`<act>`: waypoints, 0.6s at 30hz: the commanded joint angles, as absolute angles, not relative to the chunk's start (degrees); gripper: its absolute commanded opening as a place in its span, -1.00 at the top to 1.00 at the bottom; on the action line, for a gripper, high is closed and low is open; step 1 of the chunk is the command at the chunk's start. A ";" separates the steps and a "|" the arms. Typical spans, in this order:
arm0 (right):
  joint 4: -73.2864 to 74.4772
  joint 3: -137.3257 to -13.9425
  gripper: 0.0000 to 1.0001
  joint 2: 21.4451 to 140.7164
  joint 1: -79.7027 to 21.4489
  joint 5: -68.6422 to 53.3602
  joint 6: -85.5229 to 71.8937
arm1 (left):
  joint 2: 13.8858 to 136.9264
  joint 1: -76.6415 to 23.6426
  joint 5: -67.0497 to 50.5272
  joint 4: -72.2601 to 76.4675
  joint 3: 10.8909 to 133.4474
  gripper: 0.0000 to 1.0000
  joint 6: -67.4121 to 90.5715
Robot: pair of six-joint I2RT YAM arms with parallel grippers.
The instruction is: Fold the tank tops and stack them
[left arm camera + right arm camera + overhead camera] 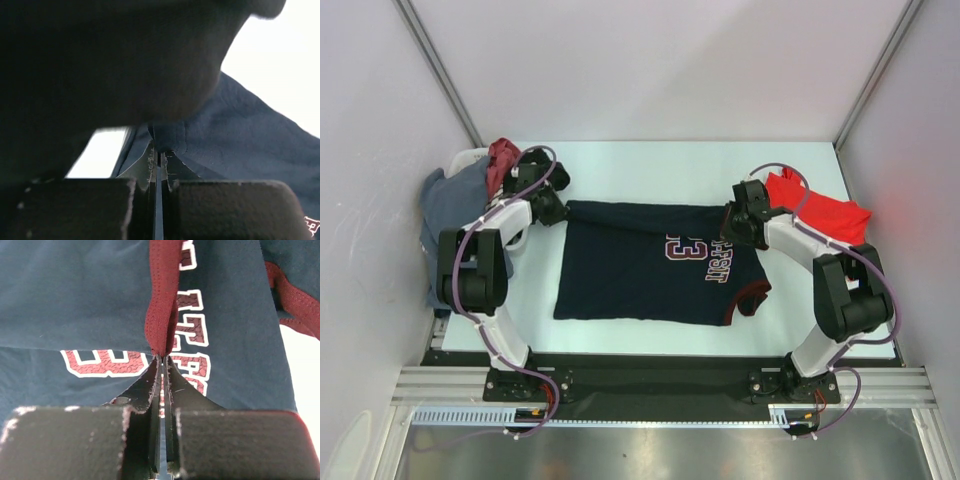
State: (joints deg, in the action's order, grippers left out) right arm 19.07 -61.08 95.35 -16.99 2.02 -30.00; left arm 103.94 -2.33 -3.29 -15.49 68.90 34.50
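The navy tank top (pixel 640 275) lies spread across the middle of the table, with red and white lettering and maroon trim. My left gripper (pixel 552 207) is shut on its far left corner; the left wrist view shows navy cloth (pixel 167 140) pinched at the fingertips. My right gripper (pixel 735 222) is shut on its far right edge; the right wrist view shows the maroon trim (pixel 161 310) pinched between the tips over the lettering (pixel 192 330). The red tank top (pixel 820 212) lies folded at the far right, behind the right arm.
A white basket (pixel 460 165) at the far left holds grey-blue cloth (pixel 450 205) and a dark red cloth (pixel 503 155). White walls close in the table on the left, right and back. The black mounting rail (pixel 650 385) runs along the near edge.
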 commanded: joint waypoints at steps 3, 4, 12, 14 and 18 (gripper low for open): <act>16.44 -59.50 1.00 92.46 -16.97 4.22 -30.06 | 99.14 -1.67 -3.16 -15.74 66.45 0.99 32.34; 16.26 -59.33 1.00 92.63 -16.70 4.22 -30.06 | 99.05 -1.67 -3.08 -15.47 65.58 0.99 32.26; 13.54 -58.89 1.00 96.67 -14.24 1.32 -30.41 | 100.46 -1.76 -5.97 -14.50 62.76 0.99 31.38; 13.01 -58.80 1.00 97.47 -13.89 1.06 -30.59 | 100.02 -1.76 -5.10 -13.98 61.18 0.99 31.38; 11.95 -58.89 1.00 99.84 -13.80 0.62 -30.94 | 100.63 -1.76 -3.08 -14.41 60.56 0.99 30.76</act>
State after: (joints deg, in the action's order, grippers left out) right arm 14.24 -58.92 98.52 -14.17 0.45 -30.44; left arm 102.06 -2.37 -4.89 -15.03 61.06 32.36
